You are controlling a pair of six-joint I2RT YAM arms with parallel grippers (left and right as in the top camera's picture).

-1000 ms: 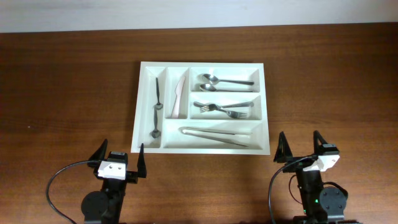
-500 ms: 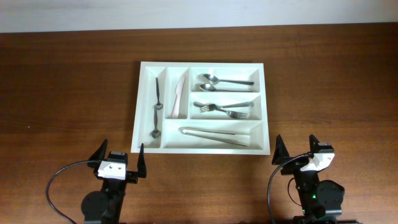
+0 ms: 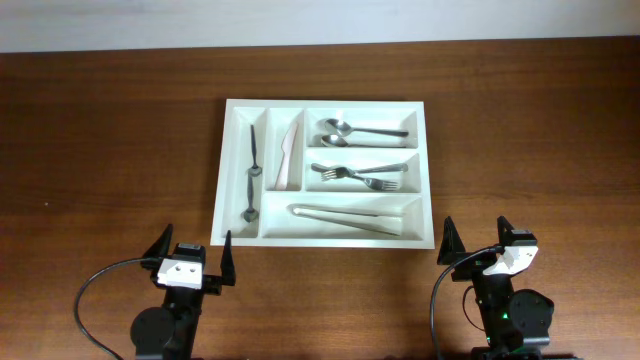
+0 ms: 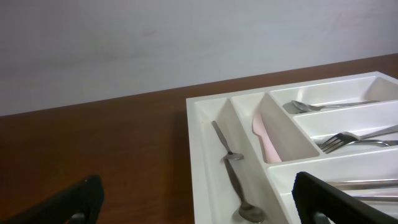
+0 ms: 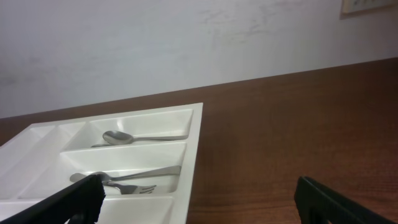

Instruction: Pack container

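Note:
The white cutlery tray point(image 3: 235, 105) lies in the middle of the brown table. Its narrow compartments hold two small dark spoons point(image 3: 252, 170) and a pale knife point(image 3: 288, 155). Its wide ones hold two spoons point(image 3: 365, 131), two forks point(image 3: 360, 175) and metal tongs point(image 3: 345, 217). My left gripper point(image 3: 192, 252) is open and empty in front of the tray's near left corner. My right gripper point(image 3: 476, 238) is open and empty by the near right corner. The tray also shows in the left wrist view point(image 4: 202, 155) and the right wrist view point(image 5: 193, 149).
A pale wall point(image 3: 300, 20) runs behind the table's far edge. Black cables point(image 3: 90, 290) loop beside each arm base at the front edge. A wall socket point(image 5: 368, 5) shows at the right wrist view's top right.
My right gripper has sunk a little and turned slightly. The left arm and the tray's contents have not moved.

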